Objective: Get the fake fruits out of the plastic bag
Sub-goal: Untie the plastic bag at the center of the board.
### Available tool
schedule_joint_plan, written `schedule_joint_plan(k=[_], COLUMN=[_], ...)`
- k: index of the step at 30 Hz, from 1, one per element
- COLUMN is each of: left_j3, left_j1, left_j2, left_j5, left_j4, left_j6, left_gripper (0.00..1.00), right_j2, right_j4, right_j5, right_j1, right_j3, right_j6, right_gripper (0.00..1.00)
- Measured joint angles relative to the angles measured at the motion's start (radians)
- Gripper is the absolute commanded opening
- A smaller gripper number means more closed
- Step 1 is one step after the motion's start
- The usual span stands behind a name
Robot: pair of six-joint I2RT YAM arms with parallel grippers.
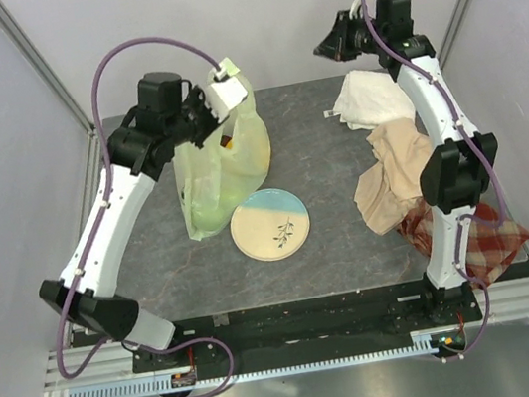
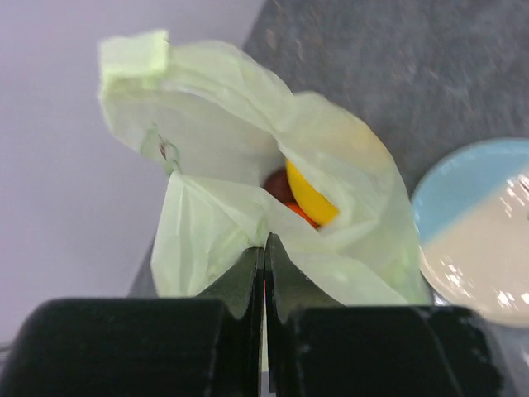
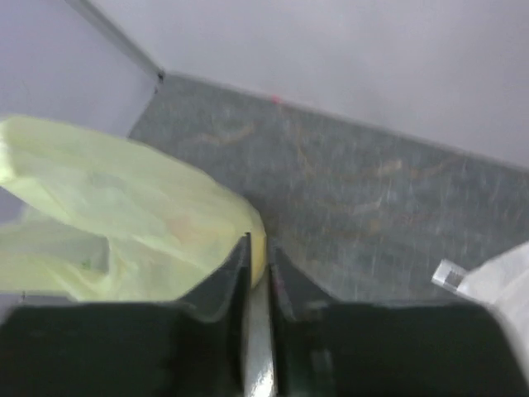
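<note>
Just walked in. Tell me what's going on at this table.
The left tool is shut on an edge of the plastic bag, holding it up so that it stands open beside the plate. A yellow fruit, a dark fruit and a bit of an orange one show inside the bag's mouth. No fruit lies outside the bag. The right tool is raised at the far right, jaws barely parted, holding nothing and clear of the bag.
</note>
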Motion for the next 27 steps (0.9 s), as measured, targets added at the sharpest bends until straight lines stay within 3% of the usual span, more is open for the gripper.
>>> schedule_joint_plan(k=[2,3,4,10,16,24,27], left_j3=[-0.073,-0.111,-0.157,-0.432,-0.544,-0.548,-0.548], left_j1=[0.002,0.003,0.003,0.003,0.036,0.047,0.047], left_j2=[-0.063,-0.098,-0.14,-0.332,-0.356,-0.394,-0.399], left_j5=[0.016,0.026,0.04,0.081,0.064,0.05,0.046], left_j4=[-0.056,-0.078,-0.099,-0.15,-0.148,-0.132,-0.13], left_j6=[0.002,-0.004,-0.019,-0.177,-0.309,-0.377,-0.384], left_gripper=[0.02,0.01,0.02,0.01,0.02,0.01,0.01], right_j2=[0.0,0.001,0.003,0.01,0.008,0.014,0.069], right_j4=[-0.027,-0.045,-0.061,-0.076,-0.024,0.048,0.063], right_j5=[-0.03,-0.047,-0.064,-0.164,-0.197,-0.027,0.072], right_j1=[-0.003,0.005,0.018,0.196,0.344,0.393,0.424], right_j3=[-0.065,-0.093,-0.111,-0.094,-0.057,-0.083,-0.01], right_j6=[-0.001,-0.005,-0.006,-0.008,-0.06,-0.095,-0.1], right_gripper=[0.67,0.91,0.98,0.98,0.98,0.98,0.98])
